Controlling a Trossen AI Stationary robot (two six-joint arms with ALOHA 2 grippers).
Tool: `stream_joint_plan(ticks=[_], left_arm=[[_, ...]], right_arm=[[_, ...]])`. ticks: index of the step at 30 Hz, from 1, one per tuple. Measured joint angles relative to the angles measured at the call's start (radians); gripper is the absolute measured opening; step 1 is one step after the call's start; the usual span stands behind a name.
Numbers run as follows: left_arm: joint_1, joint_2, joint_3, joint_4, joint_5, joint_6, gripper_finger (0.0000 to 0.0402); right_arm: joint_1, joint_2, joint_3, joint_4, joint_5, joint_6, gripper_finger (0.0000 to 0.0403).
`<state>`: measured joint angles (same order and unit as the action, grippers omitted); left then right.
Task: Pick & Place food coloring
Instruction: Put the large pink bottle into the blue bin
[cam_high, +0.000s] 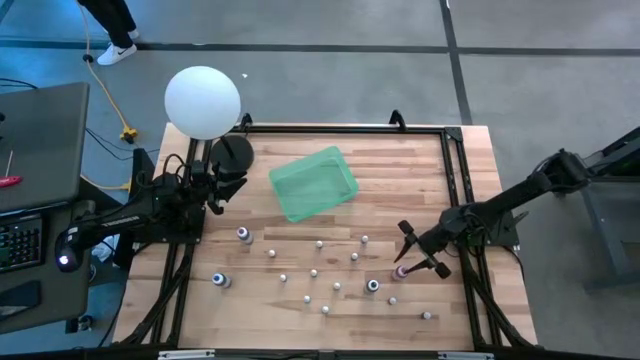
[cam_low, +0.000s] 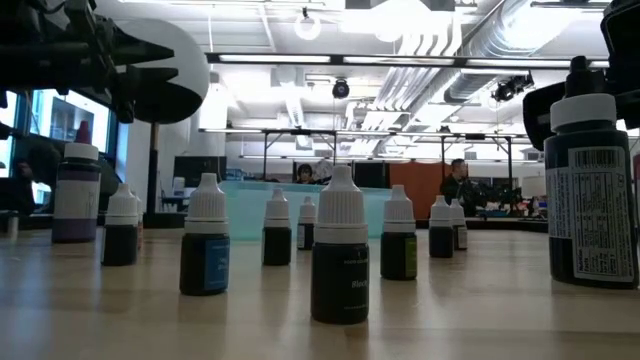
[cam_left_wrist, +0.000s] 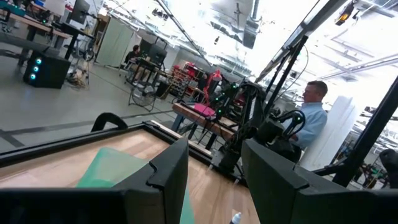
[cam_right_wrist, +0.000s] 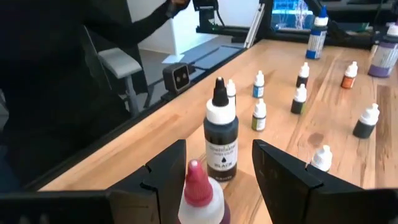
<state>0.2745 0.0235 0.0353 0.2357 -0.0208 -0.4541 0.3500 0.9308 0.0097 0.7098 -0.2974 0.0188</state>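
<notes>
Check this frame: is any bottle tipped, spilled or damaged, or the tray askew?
No spill or damage shows. The small whitish-capped dropper bottles stand upright, scattered on the wooden table. The translucent green plastic tray sits skewed to the table's edges. The right gripper hangs open over a pink-capped bottle.

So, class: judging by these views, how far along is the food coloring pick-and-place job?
Barely begun. The green tray looks empty, and the food coloring bottles stand scattered on the table. The right gripper, open, straddles a pink-capped bottle. The left gripper waits, open, near the table's left edge.

bottles (cam_high: 318, 272) crowd mid-table, tray (cam_high: 313, 183) behind
</notes>
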Motion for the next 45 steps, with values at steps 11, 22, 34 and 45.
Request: stream_joint_plan(ticks=[11,22,34,45], left_arm=[[0.000,0.000,0.000,-0.002,0.000,0.000,0.0149],[0.000,0.000,0.000,-0.008,-0.022,0.009,0.0149],[0.000,0.000,0.000,-0.063,-0.098,0.012,0.0149],[0.000,0.000,0.000,-0.059,-0.154,0.012,0.0149]], right_arm=[[-0.002,0.064,0.000,0.021,0.006,-0.001,0.0153],[-0.003,0.064,0.000,0.029,0.017,-0.002,0.0036],[-0.004,0.065,0.001,0.310,0.425,-0.240,0.0043],[-0.310,0.072,0.340,0.163,0.634,-0.333,0.0044]])
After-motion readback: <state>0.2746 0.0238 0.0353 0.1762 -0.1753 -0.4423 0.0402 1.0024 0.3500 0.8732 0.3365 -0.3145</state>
